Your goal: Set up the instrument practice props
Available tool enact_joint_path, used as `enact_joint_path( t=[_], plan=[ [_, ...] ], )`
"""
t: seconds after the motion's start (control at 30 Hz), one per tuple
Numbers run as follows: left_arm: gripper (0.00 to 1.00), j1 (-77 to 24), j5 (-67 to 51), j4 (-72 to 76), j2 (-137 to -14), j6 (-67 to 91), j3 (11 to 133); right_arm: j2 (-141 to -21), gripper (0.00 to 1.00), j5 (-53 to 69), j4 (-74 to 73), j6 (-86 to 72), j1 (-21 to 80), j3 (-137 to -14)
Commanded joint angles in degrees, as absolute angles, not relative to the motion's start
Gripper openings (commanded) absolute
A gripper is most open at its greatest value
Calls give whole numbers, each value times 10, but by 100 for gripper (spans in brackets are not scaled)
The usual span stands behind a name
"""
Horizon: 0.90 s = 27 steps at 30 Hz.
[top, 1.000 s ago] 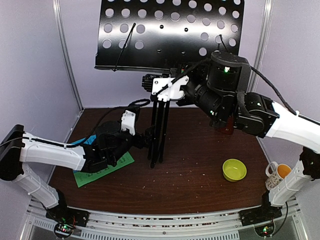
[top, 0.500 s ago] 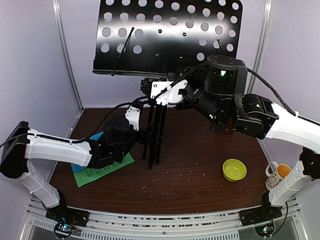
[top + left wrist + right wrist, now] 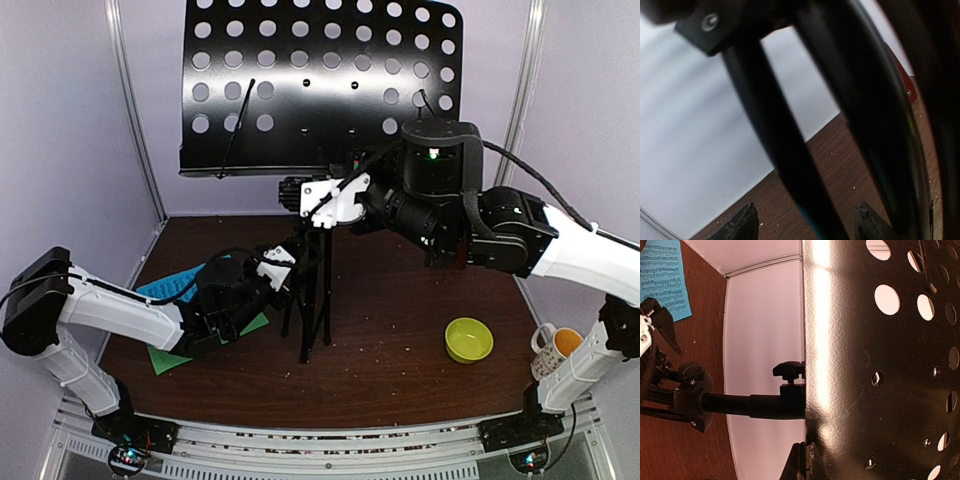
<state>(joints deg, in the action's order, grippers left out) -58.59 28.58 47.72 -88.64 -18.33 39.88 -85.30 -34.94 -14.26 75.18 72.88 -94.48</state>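
Observation:
The black music stand stands mid-table, its perforated desk (image 3: 320, 80) raised and its tripod legs (image 3: 308, 310) partly spread. My right gripper (image 3: 335, 178) is shut on the desk's lower edge, its tips (image 3: 807, 460) pinching the black sheet metal (image 3: 880, 365). My left gripper (image 3: 296, 268) is open low at the legs, with one black leg (image 3: 785, 150) running between its fingertips (image 3: 747, 223) without touching them. The blue music sheet (image 3: 165, 288) and the green music sheet (image 3: 165, 355) lie flat under my left arm. A reddish-brown metronome (image 3: 458, 256) is mostly hidden behind my right arm.
A yellow-green bowl (image 3: 468, 338) sits at the front right of the brown table (image 3: 400, 370). A spotted white mug (image 3: 555, 343) stands by the right arm's base. White walls with metal uprights (image 3: 135, 120) close in the back and sides.
The desk has shifted left and tipped more upright. The tripod legs have spread apart. My left gripper has stayed at the legs and narrowed around one.

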Motion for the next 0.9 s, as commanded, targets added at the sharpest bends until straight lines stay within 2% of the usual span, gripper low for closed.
enact_joint_path(
  t=[0.0,0.4,0.63,0.87],
  plan=[
    [65,-577,209,509,-893,-287,385,-809,0,-348,-26,748,728,-1017],
    [50,-570,153,477,-905,-395,379,-823,0,-345,-55,781,730,-1041],
    [43,-570,158,489,-900,-414,359,-813,0,-368,-11,801,745,-982],
    [31,-570,166,487,-907,-423,363,-804,0,-376,3,797,759,-946]
  ],
)
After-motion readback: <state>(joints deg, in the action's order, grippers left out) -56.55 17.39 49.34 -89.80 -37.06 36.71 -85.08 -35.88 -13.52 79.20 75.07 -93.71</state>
